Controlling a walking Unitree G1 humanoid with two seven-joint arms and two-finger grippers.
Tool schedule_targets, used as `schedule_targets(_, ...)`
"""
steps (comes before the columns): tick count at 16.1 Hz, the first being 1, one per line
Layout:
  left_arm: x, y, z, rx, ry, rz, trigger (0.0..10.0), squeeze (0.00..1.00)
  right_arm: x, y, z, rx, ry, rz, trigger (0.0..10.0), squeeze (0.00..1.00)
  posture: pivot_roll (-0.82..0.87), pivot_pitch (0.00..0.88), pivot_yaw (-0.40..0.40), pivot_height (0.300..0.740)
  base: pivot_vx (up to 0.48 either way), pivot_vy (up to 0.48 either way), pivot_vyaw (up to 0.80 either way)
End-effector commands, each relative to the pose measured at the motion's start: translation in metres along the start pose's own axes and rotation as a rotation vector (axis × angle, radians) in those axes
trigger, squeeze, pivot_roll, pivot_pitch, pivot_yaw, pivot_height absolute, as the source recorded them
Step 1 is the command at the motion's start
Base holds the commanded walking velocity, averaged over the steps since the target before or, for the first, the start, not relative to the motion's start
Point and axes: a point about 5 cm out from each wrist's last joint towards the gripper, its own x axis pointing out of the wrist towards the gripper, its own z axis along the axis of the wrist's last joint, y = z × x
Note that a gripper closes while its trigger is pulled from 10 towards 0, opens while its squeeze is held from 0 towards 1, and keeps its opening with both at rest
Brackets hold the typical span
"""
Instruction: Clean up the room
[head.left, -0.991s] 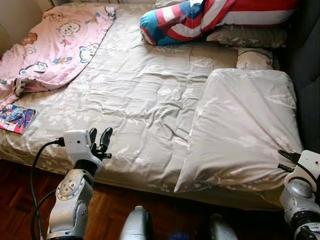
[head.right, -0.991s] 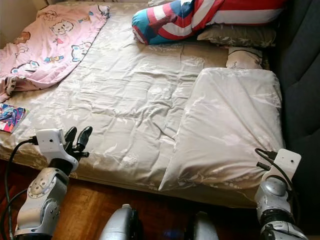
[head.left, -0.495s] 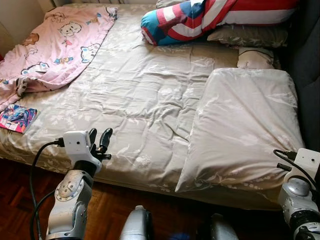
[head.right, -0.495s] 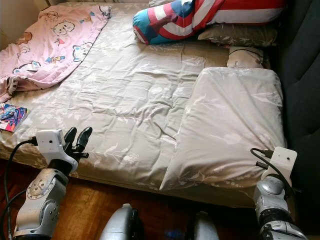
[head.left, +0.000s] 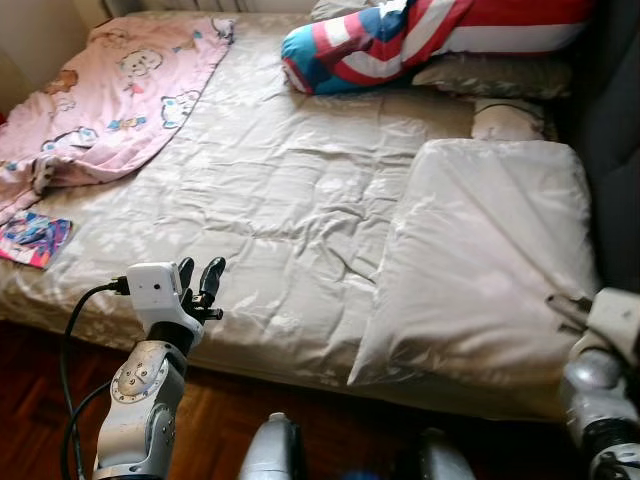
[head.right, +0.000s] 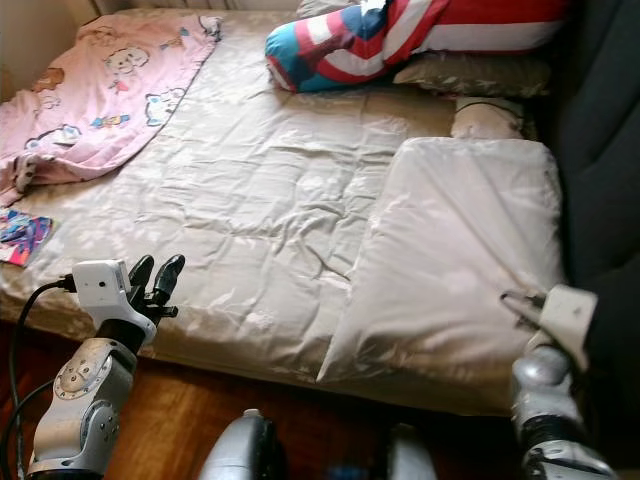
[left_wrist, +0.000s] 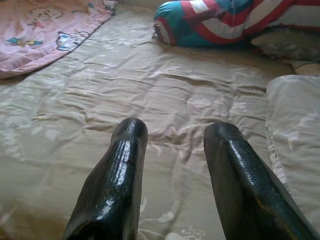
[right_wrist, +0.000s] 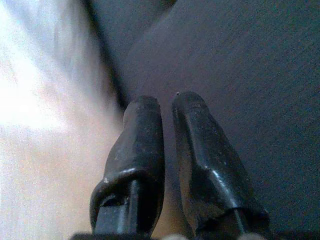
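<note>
Left gripper (head.left: 198, 275): fingers parted, grasping nothing, raised at the near edge of the bed (head.left: 290, 210). Right gripper (right_wrist: 167, 107): fingers nearly together, nothing between them, at the bed's right near corner beside a dark upholstered panel (right_wrist: 240, 85).
Beige pillow (head.left: 490, 250): just ahead of the right gripper, lying flat.
Small colourful book (head.left: 32, 238): left of the left gripper, on the bed edge.
Pink cartoon blanket (head.left: 110, 90): beyond the book, crumpled.
Striped red, white and blue cushion (head.left: 400, 35): far end, well apart from both grippers.

Right arm (head.left: 600, 380) motion-blurred; striped pillow (head.left: 420, 35) cropped.
</note>
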Motion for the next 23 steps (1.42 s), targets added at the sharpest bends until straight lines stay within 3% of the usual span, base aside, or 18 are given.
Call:
schedule_targets(1,-0.004,0.004,-0.006,0.014,0.021,0.022,10.0,0.00,0.001,-0.002,0.006,-0.002,-0.041,-0.008,10.0,1.00,0.08,0.153,0.046,0.666,0.000,0.000,0.00)
schedule_targets(4,-0.004,0.003,-0.007,0.010,0.020,0.024,10.0,0.00,-0.001,0.006,0.016,-0.023,-0.127,0.032,10.0,1.00,0.08,0.151,0.045,0.666,0.000,0.000,0.00)
schedule_targets(5,-0.005,0.003,-0.007,0.007,0.021,0.023,10.0,0.00,-0.005,0.013,0.023,0.003,-0.176,0.087,10.0,1.00,0.08,0.151,0.045,0.666,0.000,0.000,0.00)
schedule_targets(6,-0.004,0.002,-0.010,0.004,0.026,0.022,10.0,0.00,-0.013,0.030,0.033,0.053,-0.246,0.232,10.0,1.00,0.07,0.150,0.042,0.666,0.000,0.000,0.00)
schedule_targets(7,-0.005,0.002,-0.015,0.001,0.041,0.024,10.0,0.00,-0.023,0.046,0.034,0.064,-0.279,0.356,10.0,0.26,0.06,0.140,0.037,0.666,0.000,0.000,0.00)
schedule_targets(8,-0.005,0.002,-0.020,-0.002,0.053,0.029,10.0,0.00,-0.032,0.058,0.032,0.056,-0.293,0.428,10.0,0.00,0.06,0.138,0.034,0.666,0.000,0.000,0.00)
schedule_targets(10,-0.006,0.003,-0.028,-0.005,0.074,0.041,10.0,0.00,-0.047,0.072,0.021,0.115,-0.263,0.518,10.0,0.00,0.06,0.127,0.025,0.666,0.000,0.000,0.00)
schedule_targets(13,-0.013,0.010,-0.049,0.001,0.137,0.082,10.0,0.00,-0.069,0.092,-0.008,0.194,-0.110,0.681,10.0,0.00,0.04,0.104,0.008,0.666,0.000,0.000,0.00)
schedule_targets(14,-0.015,0.010,-0.060,0.000,0.170,0.088,10.0,0.00,-0.077,0.095,-0.021,0.136,-0.094,0.700,10.0,0.00,0.04,0.101,0.003,0.666,0.000,0.000,0.00)
schedule_targets(15,-0.016,0.009,-0.067,0.005,0.196,0.092,10.0,0.00,-0.078,0.094,-0.027,0.114,-0.076,0.692,10.0,0.00,0.05,0.097,-0.002,0.666,0.000,0.000,0.00)
schedule_targets(20,-0.022,0.014,-0.095,0.063,0.307,0.057,10.0,0.00,-0.084,0.092,-0.052,0.183,0.066,0.685,10.0,0.00,0.05,0.069,0.004,0.666,0.000,0.000,0.00)
schedule_targets(23,-0.025,0.018,-0.110,0.063,0.354,0.076,10.0,0.00,-0.087,0.092,-0.061,0.159,0.115,0.699,10.0,0.00,0.03,0.040,-0.006,0.696,0.000,0.000,0.00)
